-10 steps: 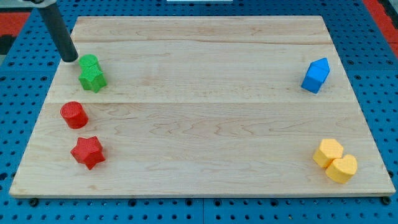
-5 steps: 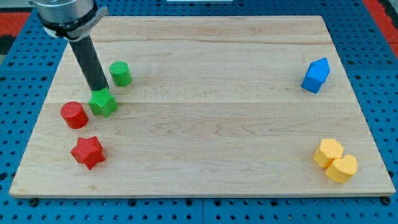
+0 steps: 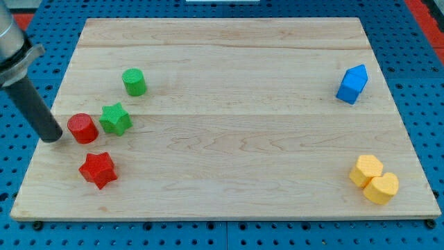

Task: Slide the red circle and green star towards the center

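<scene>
**Even light, sharp view**

We see a bright, evenly lit board (image 3: pixel 229 139) with no glare. Shadows are soft and short: a faint one hugs the red star (image 3: pixel 97 169) and the yellow blocks (image 3: pixel 374 179). Block edges and wood grain stay crisp across the view. Our rod is sharp down to my tip (image 3: pixel 53 138), without motion blur.

Straight dark rod, my tip (image 3: pixel 53 138), grey metal collar

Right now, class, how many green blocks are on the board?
2. The green cylinder sits at the view's upper left; the green star lies just below it, beside the red circle. None appear hidden.
</scene>
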